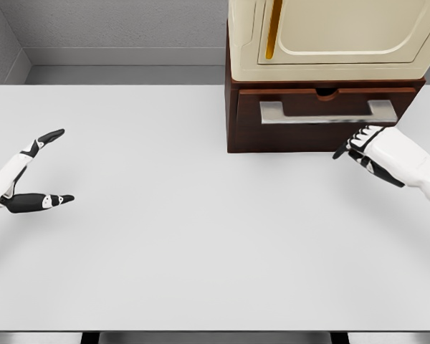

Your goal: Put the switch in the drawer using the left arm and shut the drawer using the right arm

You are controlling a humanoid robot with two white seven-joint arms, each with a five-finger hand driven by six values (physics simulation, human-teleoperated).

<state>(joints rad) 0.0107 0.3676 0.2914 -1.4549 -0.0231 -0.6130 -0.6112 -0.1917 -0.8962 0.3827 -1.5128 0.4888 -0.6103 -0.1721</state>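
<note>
- No text, label, brand, number or sign can be read anywhere in the head view.
- The cream appliance [337, 36] at the upper right of the frame has plain panels with no lettering.
- The brown drawer [322, 118] beneath it, also in the upper right, has a bare front and a bare metal handle [328, 112].
- The white worktop [165, 236] filling the middle of the frame carries no markings.
</note>
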